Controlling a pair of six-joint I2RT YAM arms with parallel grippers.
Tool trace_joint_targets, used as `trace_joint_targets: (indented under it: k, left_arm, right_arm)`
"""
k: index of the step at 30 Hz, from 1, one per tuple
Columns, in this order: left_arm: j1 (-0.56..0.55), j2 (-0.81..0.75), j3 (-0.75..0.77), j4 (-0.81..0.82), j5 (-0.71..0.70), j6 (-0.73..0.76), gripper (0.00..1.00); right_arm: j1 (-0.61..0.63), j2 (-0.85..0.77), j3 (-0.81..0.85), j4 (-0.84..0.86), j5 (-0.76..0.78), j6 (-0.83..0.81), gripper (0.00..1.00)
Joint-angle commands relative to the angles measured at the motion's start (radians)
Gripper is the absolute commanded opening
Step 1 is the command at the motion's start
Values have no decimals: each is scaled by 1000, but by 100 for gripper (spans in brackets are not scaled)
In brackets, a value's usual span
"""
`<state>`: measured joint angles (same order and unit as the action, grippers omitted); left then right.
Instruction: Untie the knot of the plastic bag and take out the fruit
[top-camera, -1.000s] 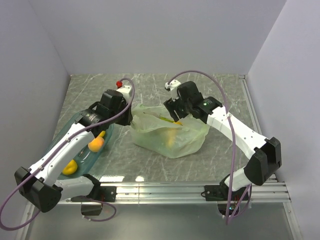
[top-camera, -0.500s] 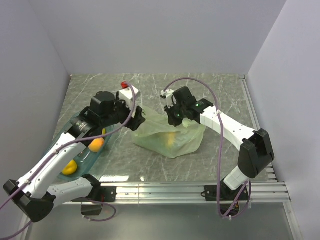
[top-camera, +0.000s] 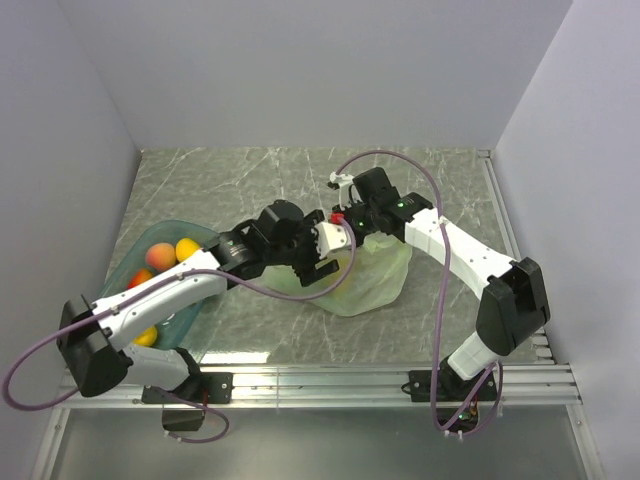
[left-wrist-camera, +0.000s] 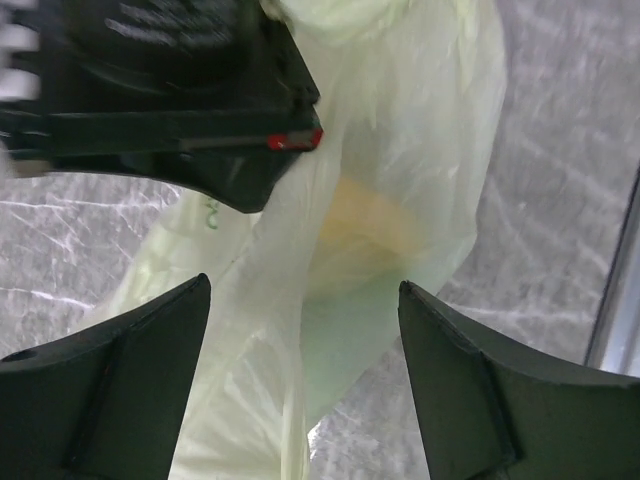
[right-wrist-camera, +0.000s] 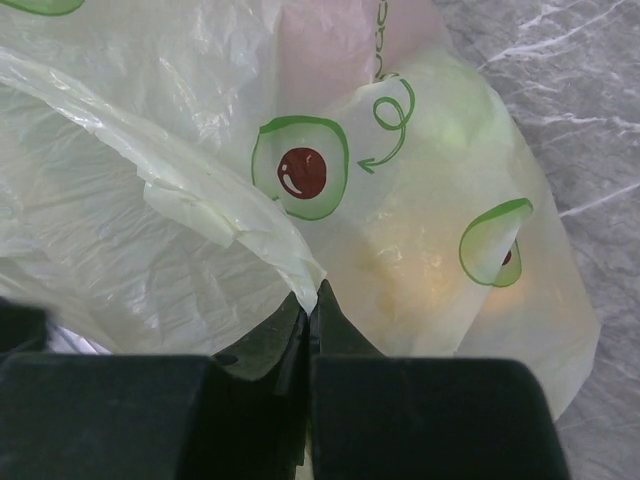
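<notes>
Pale-green film of the plastic bag (top-camera: 375, 285), lying on the worktop (top-camera: 200, 180), is being pinched by your closed right hand (right-wrist-camera: 312, 300) while your left hand (left-wrist-camera: 300, 300) is hovering open over it, so you should be lifting that fold taut and steering toward the yellowish fruit (left-wrist-camera: 365, 225) inside.

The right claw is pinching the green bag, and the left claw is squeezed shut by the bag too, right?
Not quite. The left gripper is open, not squeezed shut: the left wrist view shows its jaws wide apart with the bag between them. The rest is right: the right gripper is shut on a fold of the bag.
</notes>
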<state>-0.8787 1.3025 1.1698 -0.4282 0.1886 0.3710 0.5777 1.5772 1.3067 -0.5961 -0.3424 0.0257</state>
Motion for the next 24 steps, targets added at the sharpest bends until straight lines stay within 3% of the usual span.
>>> trace_joint_targets:
  k: [1,10,14,17,24]
  left_arm:
    - [-5,29,-21,103,20,129,82]
    - [-8,132,-71,239,-37,190,81]
    - [-11,176,-85,214,-11,177,73]
    - [-31,193,-126,171,5,74,71]
    - [-161,149,-395,356,46,-340,61]
  right_arm:
    - [-6,-29,23,7,-40,28,0]
    - [-7,-34,20,12,-58,37,0]
    - [-15,-29,26,18,-61,43,0]
    - [-51,-19,34,39,-70,68,0]
    - [-140,125,40,153,-26,135,0]
